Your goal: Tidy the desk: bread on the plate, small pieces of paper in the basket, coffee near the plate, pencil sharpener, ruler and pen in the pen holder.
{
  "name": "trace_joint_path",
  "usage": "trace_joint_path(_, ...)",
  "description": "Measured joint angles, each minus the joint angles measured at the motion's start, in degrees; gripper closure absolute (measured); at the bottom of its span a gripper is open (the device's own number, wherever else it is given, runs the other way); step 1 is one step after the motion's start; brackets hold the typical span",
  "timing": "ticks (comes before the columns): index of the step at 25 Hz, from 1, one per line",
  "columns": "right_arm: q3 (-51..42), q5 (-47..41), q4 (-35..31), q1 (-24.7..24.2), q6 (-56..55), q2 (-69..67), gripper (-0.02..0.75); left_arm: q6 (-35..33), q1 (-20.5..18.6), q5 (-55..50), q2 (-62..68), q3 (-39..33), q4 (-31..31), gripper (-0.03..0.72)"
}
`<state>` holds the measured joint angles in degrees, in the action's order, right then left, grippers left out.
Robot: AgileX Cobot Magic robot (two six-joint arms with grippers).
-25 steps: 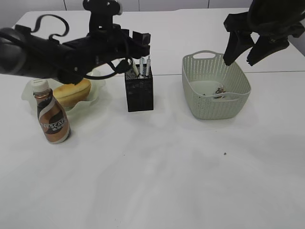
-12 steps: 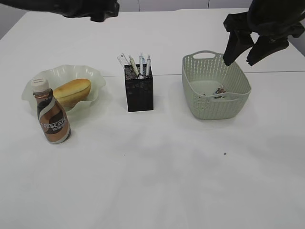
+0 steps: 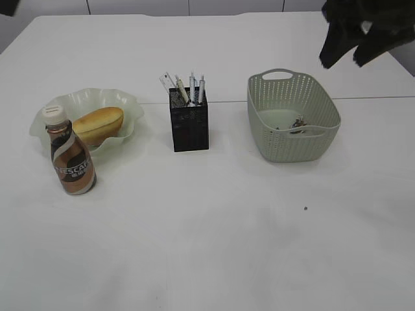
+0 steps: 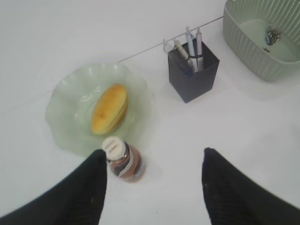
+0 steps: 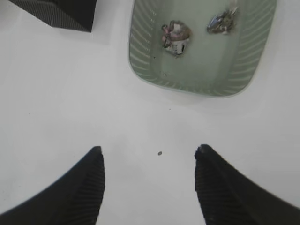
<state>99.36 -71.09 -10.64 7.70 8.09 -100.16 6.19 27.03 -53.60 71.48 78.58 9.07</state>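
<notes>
- Between frames, our left arm had left the exterior view; our right gripper [image 3: 353, 48] had lifted toward the top right corner.
- Both sets of jaws stood wide apart and empty, the left gripper [image 4: 152, 187] high above the coffee bottle [image 3: 70, 155].
- We saw bread [image 3: 97, 125] on the plate [image 3: 126, 103], with the bottle just beside.
- Pens [image 3: 193, 86] stood in the pen holder [image 3: 189, 126].
- Paper scraps [image 5: 176, 35] lay in the basket [image 3: 292, 146].
- A dark speck [image 3: 305, 208] lay on the table [image 3: 214, 246].

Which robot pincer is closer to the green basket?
The right pincer. It hangs open above the table just in front of the basket. The left pincer is open too, far off over the coffee bottle and plate.
</notes>
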Motion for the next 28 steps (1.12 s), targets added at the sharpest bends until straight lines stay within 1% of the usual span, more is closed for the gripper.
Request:
trace_joint_path(4, 0.0, 0.0, 1.1, 0.0, -0.1, 7.0, 0.288, 0.4, 0.0, -6.1, -7.1, 0.0, 0.1, 0.265)
trace_joint_path(7, -0.6, -0.1, 1.3, 0.0, -0.6, 12.0, 0.288, 0.6, 0.0, -10.7, -11.5, 0.0, 0.1, 0.272)
trace_joint_path(9, -2.4, -0.3, 1.5, 0.0, -0.6, 16.5, 0.288, 0.7, 0.0, -15.8, -14.4, 0.0, 0.2, 0.274)
trace_joint_path(11, -4.9, -0.4, 1.8, 0.0, -0.7, 22.0, 0.288, 0.8, 0.0, -17.8, -18.4, -0.1, 0.1, 0.274)
trace_joint_path(13, -9.0, -0.5, 2.1, 0.0, -0.7, 28.3, 0.287, 0.8, 0.0, -18.5, -23.6, -1.2, -2.0, 0.275)
trace_joint_path(16, -16.0, -0.5, 2.4, 0.0, -0.7, 39.8, 0.287, 0.8, 0.0, -18.8, -32.3, -3.3, -9.1, 0.275)
trace_joint_path(19, -22.6, 0.5, 2.6, 0.0, -0.7, 51.9, 0.287, -1.0, 0.0, -19.0, -40.1, -7.4, -12.9, 0.277)
trace_joint_path(25, -37.4, 1.6, 5.2, 0.0, -0.3, 77.0, 0.287, -10.3, 0.0, -19.1, -58.1, -19.8, -15.3, 0.284)
trace_joint_path(28, -43.1, 1.6, 5.4, 0.0, 0.0, 88.2, 0.287, -12.4, 0.0, -19.5, -67.7, -26.7, -15.8, 0.284)
